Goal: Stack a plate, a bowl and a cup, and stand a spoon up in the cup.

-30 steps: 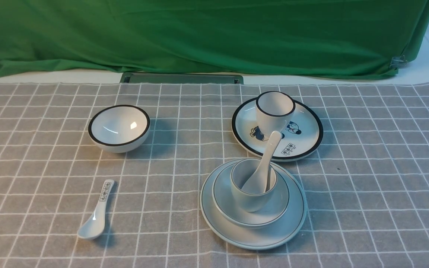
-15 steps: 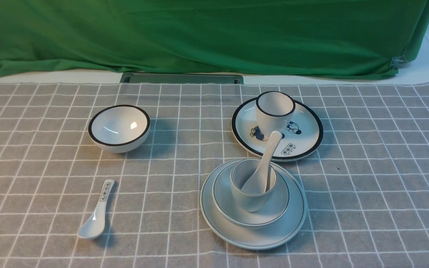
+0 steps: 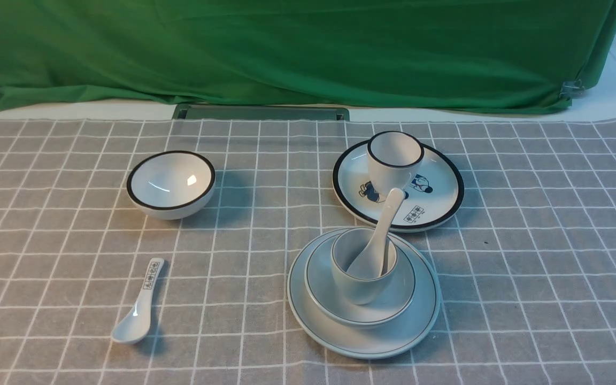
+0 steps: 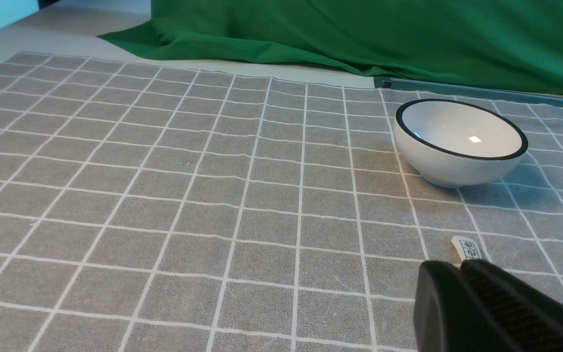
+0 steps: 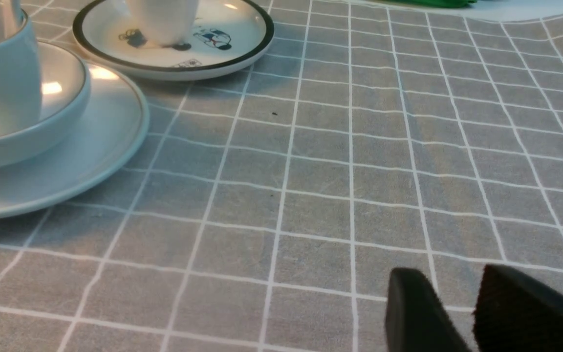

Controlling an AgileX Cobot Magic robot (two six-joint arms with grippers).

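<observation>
1. I see the checked grey tablecloth [image 3: 233,299] over the whole work surface, with a green backdrop cloth [image 3: 297,53] hung along its 12 o'clock edge.
2. The plate [image 3: 364,342] lies at about 5 o'clock from the table's middle, flat on the cloth.
3. The bowl [image 3: 388,307] sits centred on that plate.
4. The cup [image 3: 359,286] stands upright in the bowl.
5. The spoon [image 3: 380,235] stands in the cup, handle leaning toward 1 o'clock.
6. I judge the stack complete; nothing seems left but keeping both arms clear.
7. My right gripper [image 5: 462,286] hangs low over bare cloth, well apart from the stack, jaws parted by a narrow gap, holding nothing.
8. My left gripper [image 4: 460,266] has its jaws pressed together, empty, well short of the printed spoon [image 3: 139,307].
</observation>
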